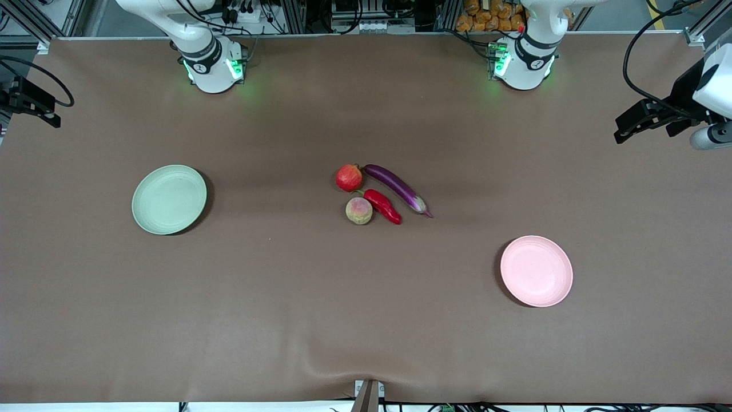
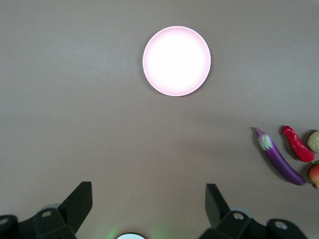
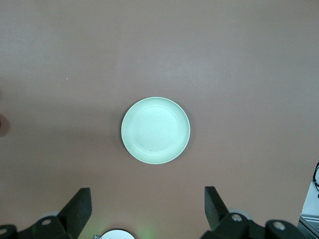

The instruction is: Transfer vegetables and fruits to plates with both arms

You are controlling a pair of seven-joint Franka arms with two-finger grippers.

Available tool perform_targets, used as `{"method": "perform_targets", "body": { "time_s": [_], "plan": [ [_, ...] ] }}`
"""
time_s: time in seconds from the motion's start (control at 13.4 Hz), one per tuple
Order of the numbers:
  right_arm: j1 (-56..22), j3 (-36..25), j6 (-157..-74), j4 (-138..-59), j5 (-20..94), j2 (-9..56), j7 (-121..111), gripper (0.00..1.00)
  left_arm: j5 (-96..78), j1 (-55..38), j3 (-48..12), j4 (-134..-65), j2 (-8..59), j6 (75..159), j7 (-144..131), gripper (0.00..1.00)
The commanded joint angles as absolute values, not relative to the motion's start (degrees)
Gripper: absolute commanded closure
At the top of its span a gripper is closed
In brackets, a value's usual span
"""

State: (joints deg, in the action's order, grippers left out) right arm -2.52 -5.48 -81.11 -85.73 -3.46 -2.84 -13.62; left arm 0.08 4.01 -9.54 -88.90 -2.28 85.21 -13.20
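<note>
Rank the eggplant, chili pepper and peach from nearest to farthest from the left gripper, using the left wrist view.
From the left gripper:
1. Eggplant, on the cluster's side toward the left arm.
2. Chili pepper, beside the eggplant.
3. Peach, toward the right arm's end.

The brown table [image 1: 366,320] carries a green plate [image 1: 169,199], pink plate [image 1: 536,270], pomegranate [image 1: 349,177], peach [image 1: 358,210], chili pepper [image 1: 383,206] and eggplant [image 1: 396,185].

A wide brown table [image 1: 366,320] fills the scene, its covering rippling slightly at the edge nearest the front camera. Aluminium framing [image 1: 34,23] and tangled black cables [image 1: 646,51] line the robots' side.
</note>
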Motion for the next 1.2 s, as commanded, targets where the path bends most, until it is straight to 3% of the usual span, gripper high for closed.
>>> {"method": "perform_targets", "body": {
  "time_s": [0.0, 1.12],
  "plan": [
    [-2.0, -5.4, -80.2, -84.0, -0.5, -2.2, -14.2, 0.00, 1.3, 4.6, -9.4, -87.5, -2.2, 83.4, -13.0, 0.00],
    [-1.8, -5.5, -79.5, -84.3, -0.1, -2.2, -14.2, 0.00, 2.5, 4.8, -8.3, -87.4, -1.8, 82.9, -12.7, 0.00]
  ]
}}
